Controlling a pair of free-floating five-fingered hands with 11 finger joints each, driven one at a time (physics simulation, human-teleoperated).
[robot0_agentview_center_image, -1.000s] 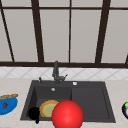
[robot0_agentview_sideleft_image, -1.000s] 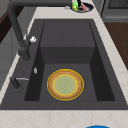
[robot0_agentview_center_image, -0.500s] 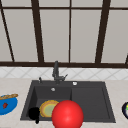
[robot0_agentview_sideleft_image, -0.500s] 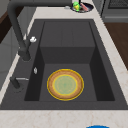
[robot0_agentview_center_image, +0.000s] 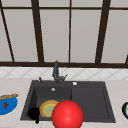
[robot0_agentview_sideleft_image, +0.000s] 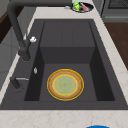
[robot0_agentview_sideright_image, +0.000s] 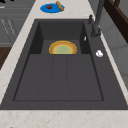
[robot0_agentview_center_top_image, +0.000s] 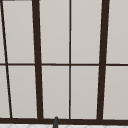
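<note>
A round plate (robot0_agentview_center_image: 48, 108) with an orange-yellow rim and a green centre lies flat in the sink's deep left basin (robot0_agentview_center_image: 53, 95); the plate also shows from the left side (robot0_agentview_sideleft_image: 65, 84) and the right side (robot0_agentview_sideright_image: 62, 48). My left hand (robot0_agentview_center_image: 33, 113) is a small black shape at the basin's front left corner, just left of the plate. A big red ball (robot0_agentview_center_image: 67, 115) sits low in the front view, covering the plate's right edge and the sink's front rim.
The dark faucet (robot0_agentview_center_image: 56, 72) rises behind the sink, with a drainboard (robot0_agentview_center_image: 88, 100) on the right. A blue plate (robot0_agentview_center_image: 7, 103) with food lies on the left counter. A dark bowl (robot0_agentview_sideleft_image: 81, 6) with green and red items stands on the right counter.
</note>
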